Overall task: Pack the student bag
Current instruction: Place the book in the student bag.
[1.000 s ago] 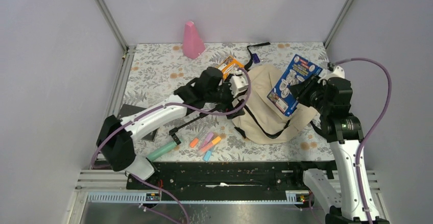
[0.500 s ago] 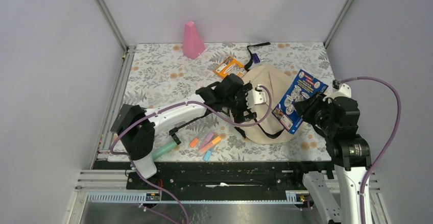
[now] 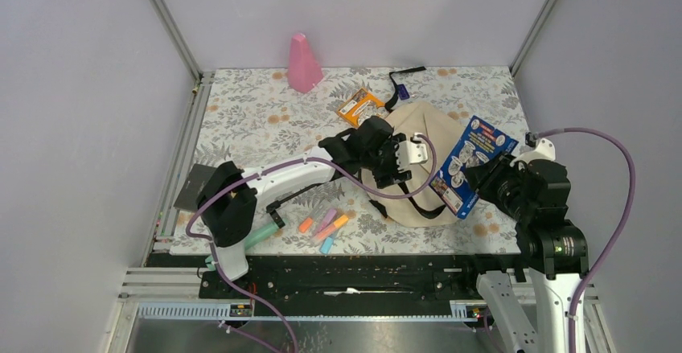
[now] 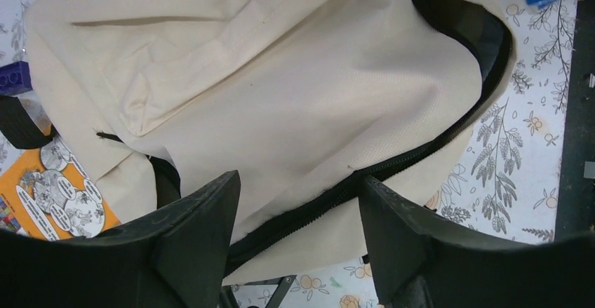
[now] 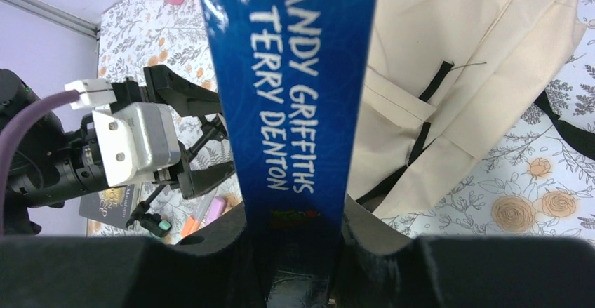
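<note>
The student bag (image 3: 422, 124) is a large beige backpack with black straps and zipper trim, lying flat at the table's middle right. My left gripper (image 3: 392, 172) hovers over its near-left part. In the left wrist view the gripper (image 4: 298, 213) is open, its jaws straddling the bag's (image 4: 281, 76) black zipper edge with nothing held. My right gripper (image 3: 492, 178) is shut on a blue book (image 3: 473, 160), held tilted over the bag's right edge. The right wrist view shows the book's spine (image 5: 288, 90) between the jaws (image 5: 295, 234), with the bag (image 5: 477, 62) behind.
An orange book (image 3: 359, 105) lies at the bag's far-left corner. A pink cone (image 3: 304, 63) stands at the back. Several highlighters (image 3: 326, 226) and a green marker (image 3: 256, 238) lie near the front edge. A dark notebook (image 3: 193, 188) lies at the left.
My left gripper has moved right, from over the bag's left edge to farther in over the bag. My right gripper has carried the blue book down and slightly right, toward the bag's near-right edge.
</note>
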